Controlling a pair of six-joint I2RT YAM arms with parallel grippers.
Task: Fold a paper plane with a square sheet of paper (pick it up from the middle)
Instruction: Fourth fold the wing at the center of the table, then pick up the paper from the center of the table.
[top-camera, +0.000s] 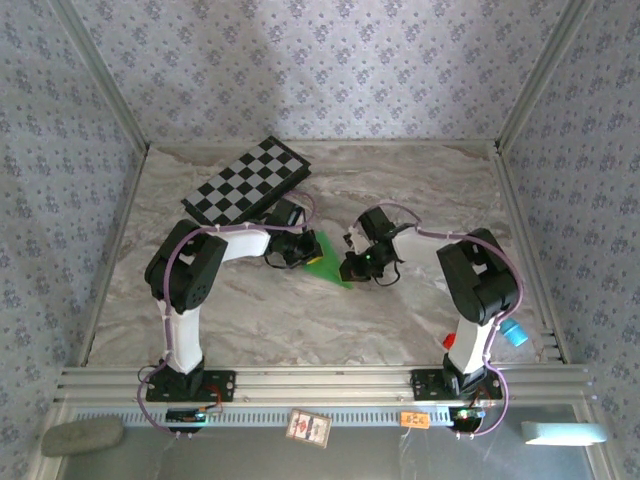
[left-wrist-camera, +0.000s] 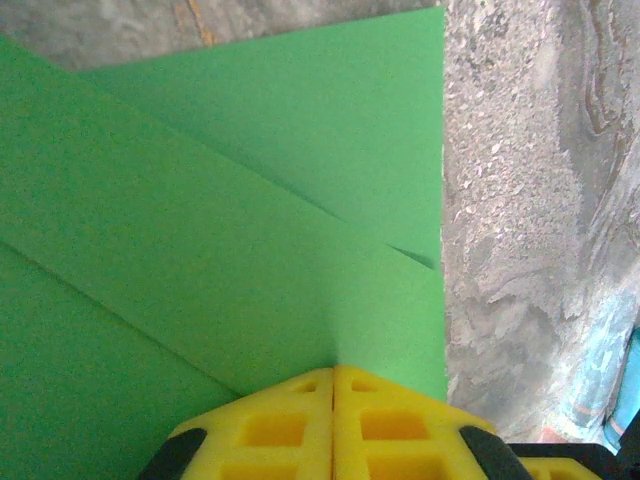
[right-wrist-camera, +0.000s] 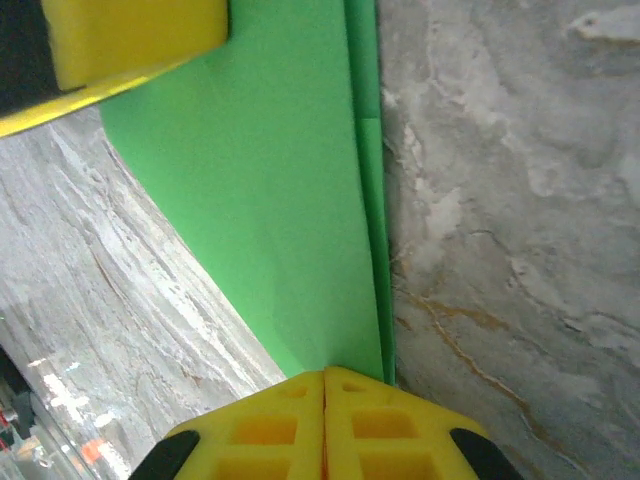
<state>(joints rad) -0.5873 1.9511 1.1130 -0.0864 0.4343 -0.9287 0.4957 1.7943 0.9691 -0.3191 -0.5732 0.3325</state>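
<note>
Surveying the station from above, we record a marble-patterned table (top-camera: 300, 320) enclosed by papered walls (top-camera: 330, 70). A black-and-white checkered board (top-camera: 248, 180) lies at far left of the table, skewed to its edges. The left arm (top-camera: 190, 270) and right arm (top-camera: 480, 275) both reach inward toward the centre.

The paper plane (top-camera: 327, 268) lies on the table at centre, just on the near side of the board and between the two grippers. From above it reads as a bright-green wedge with its point aimed near-right. The left wrist view shows it (left-wrist-camera: 220, 200) as overlapping layers with diagonal creases and a straight right edge against the table. The right wrist view shows it (right-wrist-camera: 280, 200) narrowing toward the camera, with thin stacked layers along its right edge.

The left gripper (top-camera: 296, 250) (left-wrist-camera: 333, 378) has its yellow fingers pressed together, tips on the green paper. The right gripper (top-camera: 354, 268) (right-wrist-camera: 325, 378) is likewise pressed together at the narrow end. We cannot tell from these angles whether either merely bears on the sheet or nips a layer.
</note>
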